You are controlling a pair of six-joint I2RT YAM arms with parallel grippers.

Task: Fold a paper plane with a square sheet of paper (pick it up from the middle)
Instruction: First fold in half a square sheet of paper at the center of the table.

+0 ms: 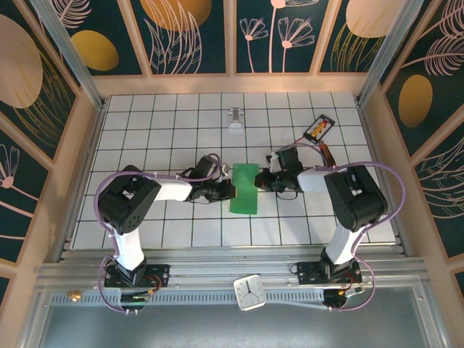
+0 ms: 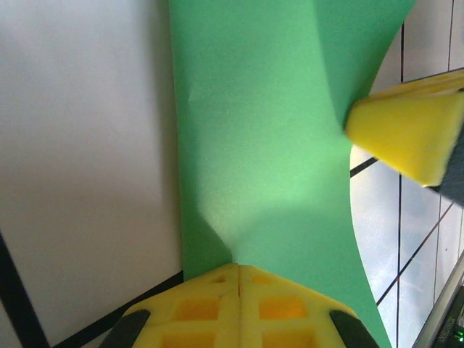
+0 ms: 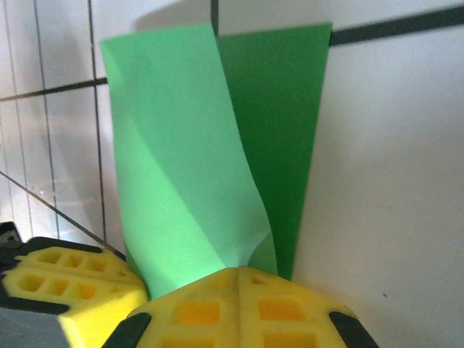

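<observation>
Green paper (image 1: 244,190), folded over itself, is at the middle of the table (image 1: 181,123) with your left gripper (image 2: 238,270) clamped on its left edge and your right gripper (image 3: 238,272) pinching its right, so square the edges before you flatten the crease

1. In the left wrist view, the square sheet of paper (image 2: 261,145) runs off the top of the frame. Its near edge is hidden behind the left end effector (image 2: 239,270) at bottom centre.
2. In the right wrist view, the sheet's near end vanishes behind the right end effector (image 3: 239,272) at bottom centre.
3. From above, a small pale object (image 1: 235,119) at upper centre of the tabletop (image 1: 145,145) is too small to identify.
</observation>
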